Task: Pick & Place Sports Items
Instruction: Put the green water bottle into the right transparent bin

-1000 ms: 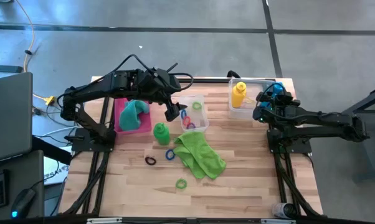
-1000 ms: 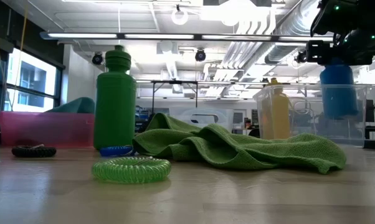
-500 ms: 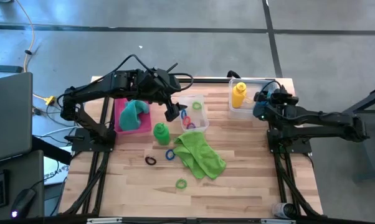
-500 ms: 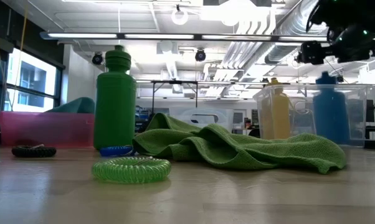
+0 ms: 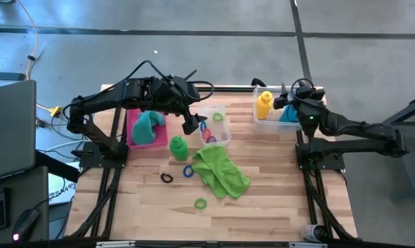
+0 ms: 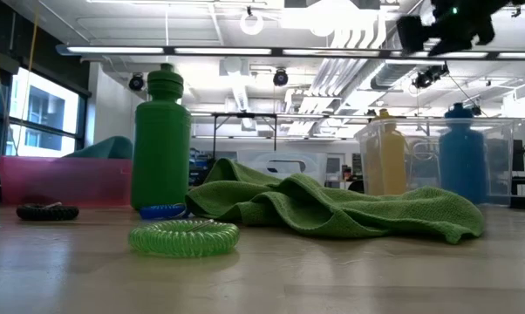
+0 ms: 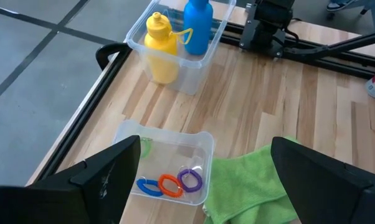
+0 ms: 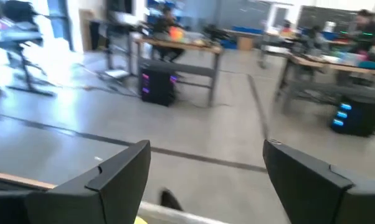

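Note:
A blue bottle (image 7: 197, 26) and a yellow bottle (image 7: 161, 46) stand upright in a clear box (image 5: 268, 124) at the table's far right. My right gripper (image 5: 282, 100) hovers open above that box, pointing level, with nothing between its fingers. A green bottle (image 5: 178, 145) stands on the table beside a crumpled lime green towel (image 5: 221, 170). A teal towel (image 5: 147, 126) lies on the pink tray (image 5: 133, 117). My left gripper (image 5: 191, 125) hangs open over a small clear box (image 7: 203, 146) that holds coloured rings (image 7: 172, 182). Green (image 5: 200, 203), blue (image 5: 188, 171) and black (image 5: 167, 178) rings lie on the wood.
Bare wood (image 5: 276, 200) stretches along the near part of the table. A laptop (image 5: 7, 124) sits beyond the left edge. The left arm (image 5: 111, 100) reaches over the pink tray, and the right arm (image 5: 359, 131) comes in from the right edge.
My right gripper has let go of the blue bottle, which now stands in the clear box beside the yellow one. The gripper has then risen clear of it and tipped up from a slant to nearly level.

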Controlling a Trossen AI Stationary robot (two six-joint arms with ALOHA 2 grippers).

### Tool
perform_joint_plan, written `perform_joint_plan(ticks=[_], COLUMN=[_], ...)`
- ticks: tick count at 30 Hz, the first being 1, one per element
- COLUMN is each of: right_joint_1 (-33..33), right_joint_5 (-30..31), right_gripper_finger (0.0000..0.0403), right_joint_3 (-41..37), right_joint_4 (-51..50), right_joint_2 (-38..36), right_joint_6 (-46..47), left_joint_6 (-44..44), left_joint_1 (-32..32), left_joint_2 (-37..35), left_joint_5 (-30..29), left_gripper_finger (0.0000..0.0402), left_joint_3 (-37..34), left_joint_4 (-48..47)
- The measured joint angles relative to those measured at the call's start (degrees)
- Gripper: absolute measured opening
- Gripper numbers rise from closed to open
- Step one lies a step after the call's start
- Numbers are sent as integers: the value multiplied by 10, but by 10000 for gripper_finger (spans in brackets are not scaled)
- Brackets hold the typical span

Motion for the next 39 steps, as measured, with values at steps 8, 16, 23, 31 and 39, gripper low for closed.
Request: perform_joint_plan(ticks=[8, 16, 23, 31, 39], right_joint_1=[40, 103, 165, 219, 226], right_joint_5=[-44, -75, -96, -111, -246], right_gripper_finger=[303, 303, 303, 303, 303], right_joint_3=[39, 88, 157, 279, 395], right_joint_4=[63, 62, 29, -93, -249], right_joint_2=[-4, 0, 29, 95, 169], right_joint_6=[-71, -86, -83, -40, 96], left_joint_6=[0, 1, 16, 21, 34], left_joint_1=[0, 0, 0, 7, 18], left_joint_2=[0, 0, 0, -11, -51], left_joint_5=[0, 0, 39, 46, 100], left_gripper_finger=[353, 353, 353, 353, 353], left_joint_3=[0, 0, 0, -1, -1], left_joint_4=[-14, -28, -33, -87, -88])
